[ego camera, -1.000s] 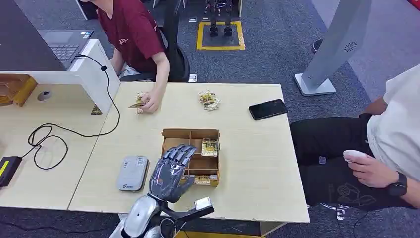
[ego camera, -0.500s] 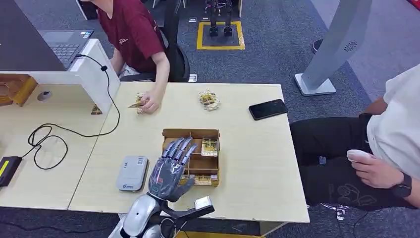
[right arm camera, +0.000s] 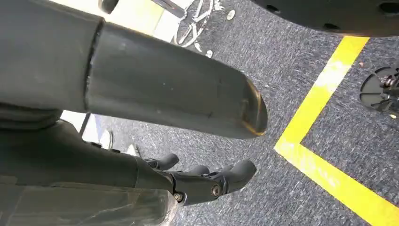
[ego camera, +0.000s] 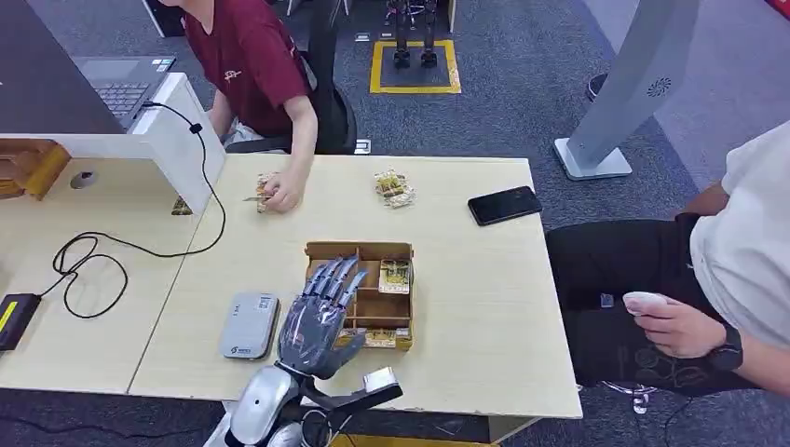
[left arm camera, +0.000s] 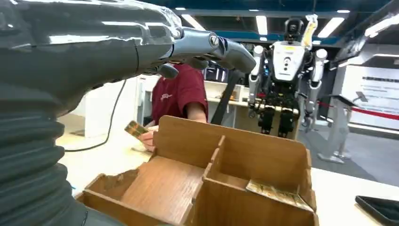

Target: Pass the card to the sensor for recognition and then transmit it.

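**While the left hand is hovering over the box, nothing's being scanned**

Since the left hand (ego camera: pixel 321 312) is hanging over the wooden box (ego camera: pixel 360 293) with its fingers spread wide and nothing in them, I'm reading this as the hand drawing back after letting a card go. No card is being held. A card (ego camera: pixel 395 276) is lying in the far right compartment of the box, and another one (ego camera: pixel 380 339) is sitting in the near compartment, just beside the thumb. The grey sensor (ego camera: pixel 249 325) is lying flat on the bench (ego camera: pixel 466 279), just beside the box on the robot's left, with nothing on it.

The right hand (right arm camera: pixel 207 181) is hanging down beside the body over the carpet; fingers look open and stretched out and holding nothing, though I can't tell for sure from that angle.

A person in a red shirt (ego camera: pixel 247 60) at the far side is fiddling with a card of their own, probably waiting for the hand-off.

So what's left: moving the hand clear of the box.
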Controlling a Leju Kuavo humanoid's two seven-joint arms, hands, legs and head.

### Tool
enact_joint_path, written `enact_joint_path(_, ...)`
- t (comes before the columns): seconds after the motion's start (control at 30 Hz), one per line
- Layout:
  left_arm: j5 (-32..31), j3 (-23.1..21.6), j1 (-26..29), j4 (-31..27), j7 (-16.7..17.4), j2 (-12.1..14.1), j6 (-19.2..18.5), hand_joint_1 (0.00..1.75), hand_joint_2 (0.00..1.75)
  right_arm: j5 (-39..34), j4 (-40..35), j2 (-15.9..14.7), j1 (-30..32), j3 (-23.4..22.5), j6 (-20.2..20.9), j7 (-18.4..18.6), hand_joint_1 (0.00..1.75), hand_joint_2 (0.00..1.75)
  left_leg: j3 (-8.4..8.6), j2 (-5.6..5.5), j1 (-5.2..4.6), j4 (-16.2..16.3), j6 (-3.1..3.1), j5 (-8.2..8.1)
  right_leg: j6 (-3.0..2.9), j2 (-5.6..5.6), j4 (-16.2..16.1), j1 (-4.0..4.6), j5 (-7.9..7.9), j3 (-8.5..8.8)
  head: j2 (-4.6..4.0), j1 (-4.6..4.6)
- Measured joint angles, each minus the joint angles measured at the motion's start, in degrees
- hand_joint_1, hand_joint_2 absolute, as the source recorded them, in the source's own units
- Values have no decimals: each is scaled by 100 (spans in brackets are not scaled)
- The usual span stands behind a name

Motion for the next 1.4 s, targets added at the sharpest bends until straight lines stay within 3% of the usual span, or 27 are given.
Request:
enact_joint_path(0.37,-745,535,-348,122,625,-116,336,0,175,37,-15,22,-10,39,15,28,0,0,1,0,0,0,0,1,0,0,1,0,0,0,0,0)
enact_joint_path(0.57,-887,974,-480,380,695,-120,444,0,175,37,-15,24,-15,63,17,28,0,0,1,0,0,0,-1,1,0,1,1,0,0,0,0,-2)
enact_joint_path(1.03,-249,1366,-354,437,31,-238,363,0,175,37,-20,26,-21,66,11,70,0,0,0,0,0,0,0,0,0,0,1,0,0,-1,-2,0)
enact_joint_path(1.4,-39,1377,-308,81,-64,-319,317,0,175,37,-22,26,-20,72,17,129,0,0,0,0,0,0,0,1,0,0,1,0,0,-1,0,0)
